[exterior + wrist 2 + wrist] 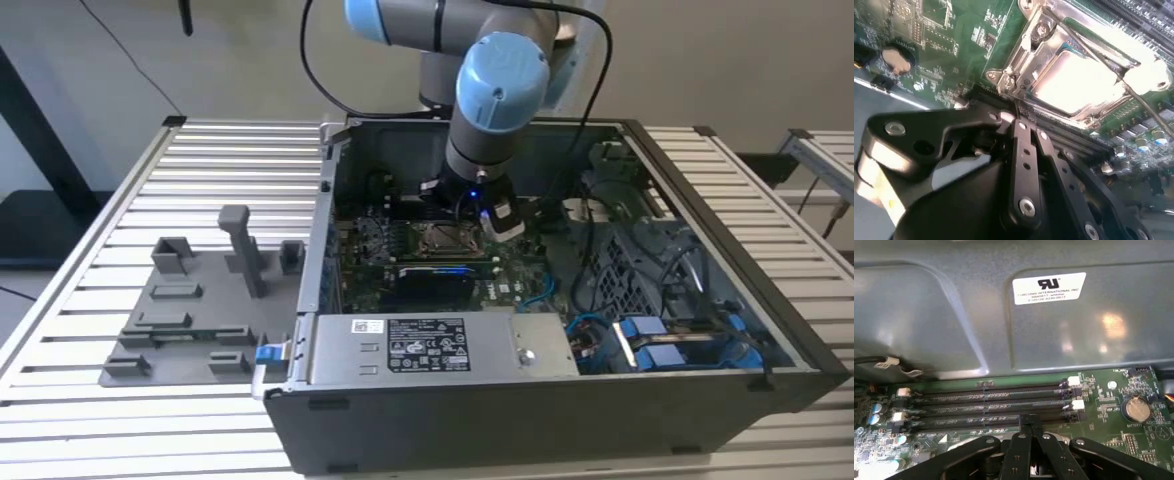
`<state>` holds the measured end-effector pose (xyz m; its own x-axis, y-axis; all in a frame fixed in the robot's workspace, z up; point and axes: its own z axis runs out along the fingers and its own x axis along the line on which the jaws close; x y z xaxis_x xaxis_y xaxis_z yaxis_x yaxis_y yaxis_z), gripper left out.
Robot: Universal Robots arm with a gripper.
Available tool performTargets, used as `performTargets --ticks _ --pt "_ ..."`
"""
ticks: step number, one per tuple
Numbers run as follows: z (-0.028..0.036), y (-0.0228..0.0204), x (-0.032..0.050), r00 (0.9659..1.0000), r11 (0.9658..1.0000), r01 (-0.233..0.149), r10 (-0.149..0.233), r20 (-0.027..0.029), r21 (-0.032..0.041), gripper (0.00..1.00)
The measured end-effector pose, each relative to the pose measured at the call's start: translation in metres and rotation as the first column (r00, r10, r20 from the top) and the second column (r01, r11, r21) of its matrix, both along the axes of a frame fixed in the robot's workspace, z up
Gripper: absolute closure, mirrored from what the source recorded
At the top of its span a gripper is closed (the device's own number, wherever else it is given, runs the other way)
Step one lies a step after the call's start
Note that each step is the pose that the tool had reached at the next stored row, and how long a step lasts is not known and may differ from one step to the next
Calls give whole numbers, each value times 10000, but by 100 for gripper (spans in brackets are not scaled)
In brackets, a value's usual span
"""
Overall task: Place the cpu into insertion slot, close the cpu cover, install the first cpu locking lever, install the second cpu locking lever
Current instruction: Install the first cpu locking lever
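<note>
The cpu lies in the insertion slot, its pale top glaring through the window of the silver cover, which lies flat over it. A thin metal lever rod runs slantwise along one side of the cover. My black gripper is shut with nothing between its fingers, its tips just off the slot's rim, above the memory slots. In the exterior view the gripper hangs inside the case just behind the slot.
A grey case wall rises close beyond the memory slots. A coin battery sits on the green board. The power supply spans the case front, blue cables lie to its right, and a grey fixture plate lies outside the case.
</note>
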<state>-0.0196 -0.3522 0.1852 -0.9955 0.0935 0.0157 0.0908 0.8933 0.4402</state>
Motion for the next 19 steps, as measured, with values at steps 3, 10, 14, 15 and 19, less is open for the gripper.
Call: performTargets --ticks 3,10,14,15,19 --pt "4 -4 2 10000 10000 3 -3 -6 -17 89" --pt "2 -19 3 10000 10000 2 -2 -6 -17 89" --pt "-2 -22 3 10000 10000 1 -1 -6 4 89" --pt "-3 -22 3 10000 10000 1 -1 -6 2 89" --pt "-11 -23 3 10000 10000 1 -1 -6 18 89"
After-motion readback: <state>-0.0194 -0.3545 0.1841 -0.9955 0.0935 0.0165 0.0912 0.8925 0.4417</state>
